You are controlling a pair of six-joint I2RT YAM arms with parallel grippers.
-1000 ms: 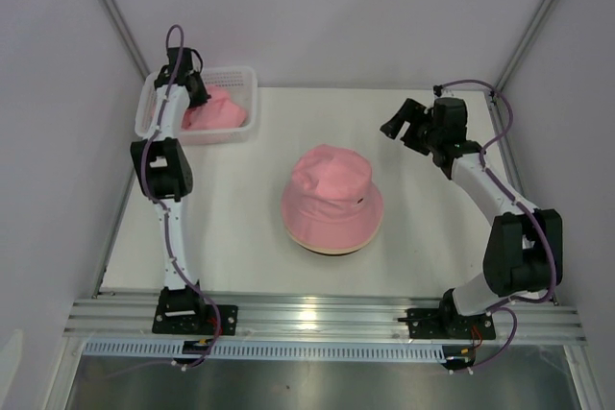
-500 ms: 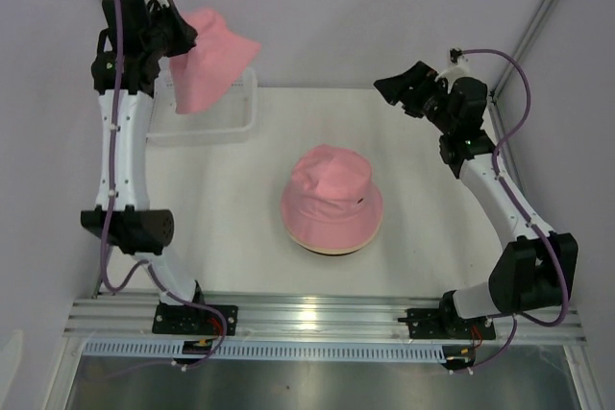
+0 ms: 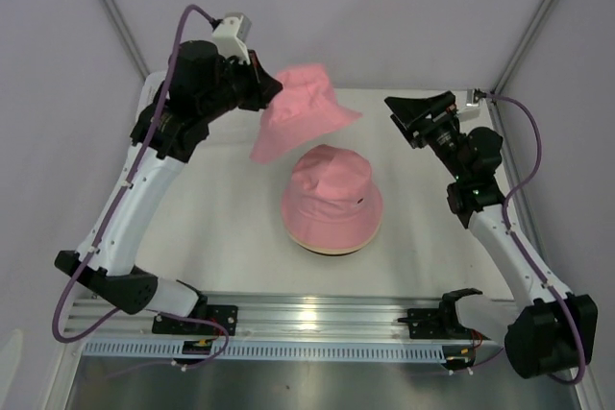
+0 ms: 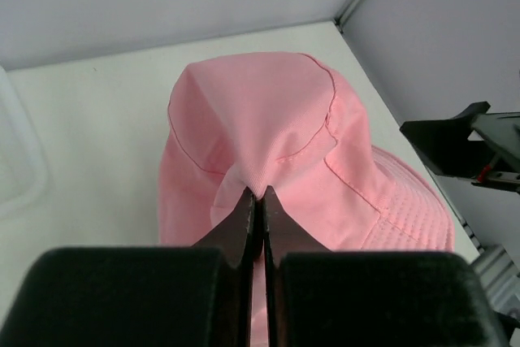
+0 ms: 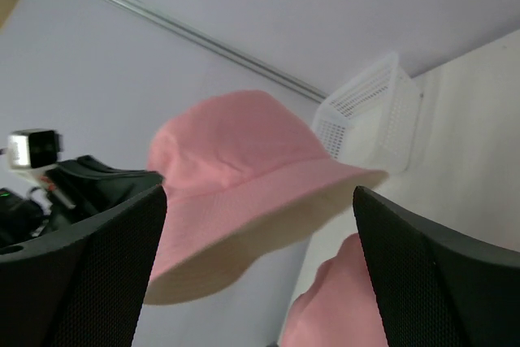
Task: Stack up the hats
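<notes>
Table (image 3: 221, 228), white basket (image 5: 370, 111), pink hat (image 3: 303, 108) aloft

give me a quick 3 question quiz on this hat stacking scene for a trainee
1. True or false: the left gripper is pinched shut on the cloth of the raised pink hat.
2. Pick one. The right gripper is: A) shut on a hat, B) open and empty, C) out of every view.
3. What colour is the resting hat whose crown shows on the table?

Key: 1 true. 2 B. 3 pink.
</notes>
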